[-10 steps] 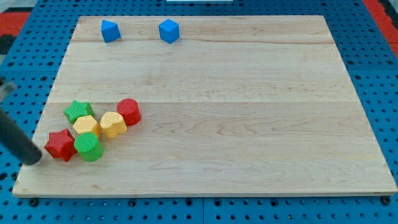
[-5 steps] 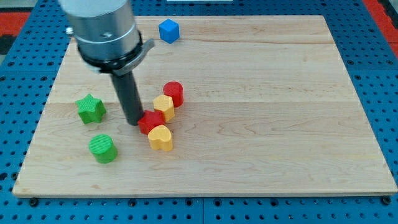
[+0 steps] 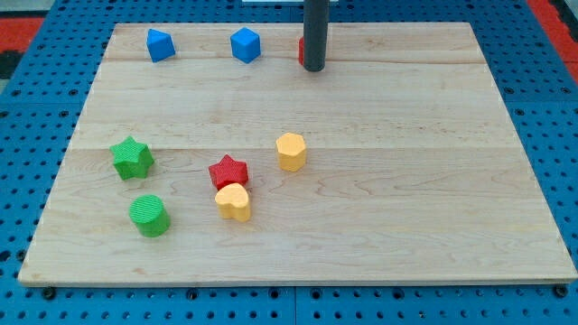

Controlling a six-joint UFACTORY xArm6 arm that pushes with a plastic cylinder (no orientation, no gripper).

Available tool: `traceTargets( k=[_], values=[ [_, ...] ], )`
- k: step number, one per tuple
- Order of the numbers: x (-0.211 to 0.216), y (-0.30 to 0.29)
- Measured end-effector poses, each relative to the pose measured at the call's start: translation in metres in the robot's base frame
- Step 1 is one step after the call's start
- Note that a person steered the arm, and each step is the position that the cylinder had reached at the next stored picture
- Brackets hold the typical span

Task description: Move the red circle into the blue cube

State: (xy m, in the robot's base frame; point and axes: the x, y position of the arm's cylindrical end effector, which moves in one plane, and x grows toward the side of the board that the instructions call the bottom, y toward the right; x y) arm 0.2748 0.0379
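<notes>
The wooden board [image 3: 379, 181] lies on a blue pegboard [image 3: 27, 108]; my rod has no jaws and holds nothing; my tip [image 3: 313, 68] stands at the board's 12 o'clock edge, hiding most of the red circle [image 3: 301, 51], a sliver showing at its 9 o'clock side; the blue cube [image 3: 245, 44] sits near, further toward 9 o'clock; a second blue block [image 3: 160, 44] beyond; green star [image 3: 132, 158], green cylinder [image 3: 149, 215], red star [image 3: 228, 171] touching a yellow heart [image 3: 234, 201], and a yellow hexagon [image 3: 291, 151] cluster toward 7 o'clock.

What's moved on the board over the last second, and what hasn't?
My tip swept from the view's lower left to the top edge. The red circle went up with it and now sits mostly hidden behind the rod, right of the blue cube. The red star, both yellow blocks and both green blocks scattered. The blue blocks stayed put.
</notes>
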Motion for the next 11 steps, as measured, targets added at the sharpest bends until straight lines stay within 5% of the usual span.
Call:
traceTargets(
  k=[1,2,3,9,11],
  values=[
    [-0.001,0.005],
    [-0.022,0.081],
    [-0.064,0.065],
    [0.005,-0.054],
    [0.082,0.068]
  ],
)
